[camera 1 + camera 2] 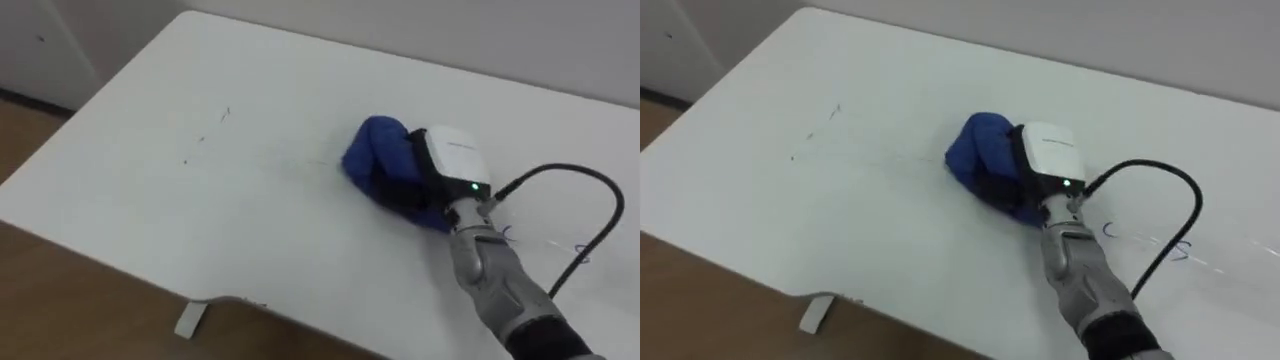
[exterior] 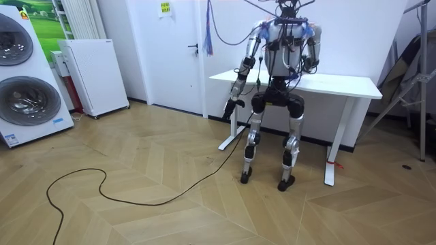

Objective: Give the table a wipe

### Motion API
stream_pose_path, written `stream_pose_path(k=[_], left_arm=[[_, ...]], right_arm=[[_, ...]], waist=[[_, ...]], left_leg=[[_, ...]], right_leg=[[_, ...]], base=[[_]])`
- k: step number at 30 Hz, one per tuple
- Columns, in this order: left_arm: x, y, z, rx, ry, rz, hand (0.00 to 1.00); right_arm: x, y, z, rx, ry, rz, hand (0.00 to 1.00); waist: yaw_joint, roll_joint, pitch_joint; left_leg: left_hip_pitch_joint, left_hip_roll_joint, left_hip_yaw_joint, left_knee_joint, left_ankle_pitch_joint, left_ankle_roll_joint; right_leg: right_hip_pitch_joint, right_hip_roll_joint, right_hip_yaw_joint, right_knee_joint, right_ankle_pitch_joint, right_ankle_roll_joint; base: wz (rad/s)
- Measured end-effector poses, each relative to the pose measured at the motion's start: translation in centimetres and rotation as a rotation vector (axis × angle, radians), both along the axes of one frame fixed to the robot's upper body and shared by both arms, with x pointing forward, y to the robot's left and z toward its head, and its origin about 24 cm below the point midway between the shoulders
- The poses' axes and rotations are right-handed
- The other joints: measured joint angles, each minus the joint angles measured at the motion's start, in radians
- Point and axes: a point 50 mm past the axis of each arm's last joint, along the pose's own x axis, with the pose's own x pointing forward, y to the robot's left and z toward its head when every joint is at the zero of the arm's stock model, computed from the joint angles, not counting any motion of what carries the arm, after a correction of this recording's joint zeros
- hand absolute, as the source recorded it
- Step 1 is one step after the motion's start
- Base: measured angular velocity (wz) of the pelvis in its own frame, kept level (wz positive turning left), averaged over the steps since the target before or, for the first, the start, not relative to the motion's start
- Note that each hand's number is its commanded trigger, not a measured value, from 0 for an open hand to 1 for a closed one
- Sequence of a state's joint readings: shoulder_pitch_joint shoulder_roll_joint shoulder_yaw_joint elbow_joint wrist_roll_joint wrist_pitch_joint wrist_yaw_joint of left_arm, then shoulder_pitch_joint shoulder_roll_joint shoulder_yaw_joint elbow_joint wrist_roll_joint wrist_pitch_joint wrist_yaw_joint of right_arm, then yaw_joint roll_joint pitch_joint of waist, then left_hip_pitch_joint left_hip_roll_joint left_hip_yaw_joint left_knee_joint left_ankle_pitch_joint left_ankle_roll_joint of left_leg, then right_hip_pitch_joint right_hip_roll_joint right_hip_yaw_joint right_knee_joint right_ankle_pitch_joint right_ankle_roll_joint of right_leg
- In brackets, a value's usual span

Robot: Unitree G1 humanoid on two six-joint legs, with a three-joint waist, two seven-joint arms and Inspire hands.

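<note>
One right hand (image 1: 455, 155) presses blue cloth (image 1: 372, 150) on table (image 1: 200, 200); fingers seemingly buried, grip unclear.

Honestly nothing here is readable. There's a small yellow sign (image 2: 165, 8) high on the door, a label (image 2: 9, 139) low on the washing machine (image 2: 27, 102), faint grey print on the back of the right hand (image 1: 455, 155), and a blue scribble (image 1: 1145, 240) on the tabletop (image 1: 890, 200), all too tiny to make out.
</note>
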State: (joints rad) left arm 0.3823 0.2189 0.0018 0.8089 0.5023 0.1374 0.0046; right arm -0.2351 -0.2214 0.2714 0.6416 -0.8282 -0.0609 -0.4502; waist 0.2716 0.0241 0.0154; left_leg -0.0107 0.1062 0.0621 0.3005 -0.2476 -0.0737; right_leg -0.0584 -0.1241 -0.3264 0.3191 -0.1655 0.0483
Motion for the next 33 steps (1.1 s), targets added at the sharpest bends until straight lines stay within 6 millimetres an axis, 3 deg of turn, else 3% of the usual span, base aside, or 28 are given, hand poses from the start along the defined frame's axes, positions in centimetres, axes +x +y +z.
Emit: stream_pose_path(k=[2, 3, 4, 5, 8, 10, 12, 15, 18, 21, 23, 25, 26, 30, 33], left_arm=[[-1.3, 0.8, 0.1, 0.024, 0.023, 0.039, 0.0], [-1.5, 1.0, 0.2, 0.029, 0.025, 0.052, 0.0], [-1.8, 1.5, 0.4, 0.045, 0.018, 0.078, 0.0], [-2.2, 2.2, 0.7, 0.072, 0.003, 0.115, 0.0], [-2.0, 3.6, 1.4, 0.135, -0.043, 0.16, 0.0], [-1.2, 3.6, 1.7, 0.137, -0.081, 0.148, 0.0], [-0.5, 3.3, 1.6, 0.123, -0.104, 0.129, 0.0], [0.3, 2.4, 1.3, 0.097, -0.109, 0.09, 0.0], [1.3, 0.9, 0.6, 0.055, -0.106, 0.047, 0.0], [1.9, 0.4, 0.3, 0.037, -0.102, 0.025, 0.0], [1.9, 0.4, 0.3, 0.038, -0.101, 0.025, 0.0], [1.9, 0.4, 0.4, 0.033, -0.097, 0.024, 0.0], [1.4, 0.5, 0.5, 0.03, -0.088, 0.025, 0.0], [-1.2, 0.7, 0.5, 0.034, -0.025, 0.07, 0.0], [-2.6, 1.1, 0.7, 0.054, 0.015, 0.081, 0.0]], right_arm=[[-3.1, -2.1, -2.1, 0.045, -0.006, -0.097, 1.0], [-4.1, -2.9, -2.5, 0.057, -0.008, -0.135, 1.0], [-6.2, -4.7, -3.4, 0.078, -0.01, -0.229, 1.0], [-8.3, -6.5, -4.0, 0.088, -0.008, -0.327, 1.0], [-12.2, -10.5, -4.7, 0.067, 0.011, -0.536, 1.0], [-13.2, -12.5, -4.7, 0.037, 0.027, -0.609, 1.0], [-13.1, -13.3, -4.5, 0.038, 0.03, -0.646, 1.0], [-12.3, -13.0, -4.2, 0.046, 0.029, -0.645, 1.0], [-9.5, -12.1, -3.4, 0.046, 0.013, -0.618, 1.0], [-4.9, -9.1, -1.9, 0.037, 0.02, -0.456, 1.0], [-2.7, -6.7, -0.7, 0.006, 0.003, -0.314, 1.0], [-1.2, -4.9, 0.2, -0.016, -0.024, -0.209, 1.0], [-0.9, -4.2, 0.5, -0.027, -0.032, -0.166, 1.0], [-1.5, -4.5, 0.0, -0.016, -0.03, -0.166, 1.0], [-4.8, -6.3, -2.1, 0.014, -0.015, -0.25, 1.0]], waist=[[-0.071, -0.004, -0.0023], [-0.09, -0.014, -0.0103], [-0.114, -0.028, -0.0136], [-0.131, -0.018, -0.0222], [-0.177, -0.043, -0.0314], [-0.186, -0.048, -0.0307], [-0.185, -0.044, -0.0321], [-0.181, -0.031, -0.0301], [-0.141, -0.01, -0.0232], [-0.08, -0.004, -0.0085], [-0.044, -0.002, -0.0009], [-0.031, -0.006, 0.005], [-0.02, -0.003, 0.0037], [-0.033, -0.007, -0.0001], [-0.109, -0.015, -0.0033]], left_leg=[[0.027, -0.009, 0.006, -0.006, 0.003, 0.006], [0.034, -0.014, 0.011, -0.014, 0.007, 0.009], [0.053, -0.019, 0.024, -0.034, 0.009, 0.011], [0.07, -0.023, 0.024, -0.041, 0.011, 0.014], [0.08, -0.031, 0.024, -0.044, 0.009, 0.017], [0.08, -0.031, 0.025, -0.043, 0.007, 0.021], [0.089, -0.029, 0.033, -0.047, 0.006, 0.021], [0.092, -0.026, 0.033, -0.051, 0.006, 0.021], [0.087, -0.025, 0.026, -0.054, 0.006, 0.021], [0.067, -0.024, 0.016, -0.05, 0.006, 0.02], [0.054, -0.024, 0.016, -0.05, 0.006, 0.02], [0.04, -0.025, 0.004, -0.045, 0.007, 0.02], [0.036, -0.027, -0.006, -0.045, 0.007, 0.02], [0.033, -0.034, -0.021, -0.043, 0.011, 0.025], [0.06, -0.033, -0.014, -0.048, 0.012, 0.026]], right_leg=[[0.065, -0.01, -0.028, -0.04, -0.014, 0.022], [0.077, -0.013, -0.029, -0.046, -0.015, 0.026], [0.101, -0.016, -0.031, -0.061, -0.018, 0.032], [0.125, -0.016, -0.03, -0.077, -0.016, 0.037], [0.157, -0.02, -0.031, -0.093, -0.016, 0.044], [0.158, -0.02, -0.026, -0.094, -0.014, 0.046], [0.157, -0.014, -0.002, -0.092, -0.013, 0.044], [0.152, -0.012, 0.001, -0.085, -0.01, 0.04], [0.114, -0.006, 0.032, -0.057, -0.002, 0.028], [0.059, 0.007, 0.059, -0.035, 0.008, 0.012], [0.034, 0.014, 0.077, -0.029, 0.01, 0.006], [0.028, 0.016, 0.076, -0.032, 0.011, 0.005], [0.027, 0.015, 0.072, -0.032, 0.01, 0.007], [0.031, 0.003, 0.035, -0.028, 0.003, 0.016], [0.08, -0.001, 0.019, -0.04, -0.001, 0.021]], base=[[0.7], [0.58], [0.33], [0.21], [0.16], [-0.01], [-0.14], [-0.11], [-0.5], [-0.43], [-0.3], [0.09], [0.33], [0.24], [0.53]])
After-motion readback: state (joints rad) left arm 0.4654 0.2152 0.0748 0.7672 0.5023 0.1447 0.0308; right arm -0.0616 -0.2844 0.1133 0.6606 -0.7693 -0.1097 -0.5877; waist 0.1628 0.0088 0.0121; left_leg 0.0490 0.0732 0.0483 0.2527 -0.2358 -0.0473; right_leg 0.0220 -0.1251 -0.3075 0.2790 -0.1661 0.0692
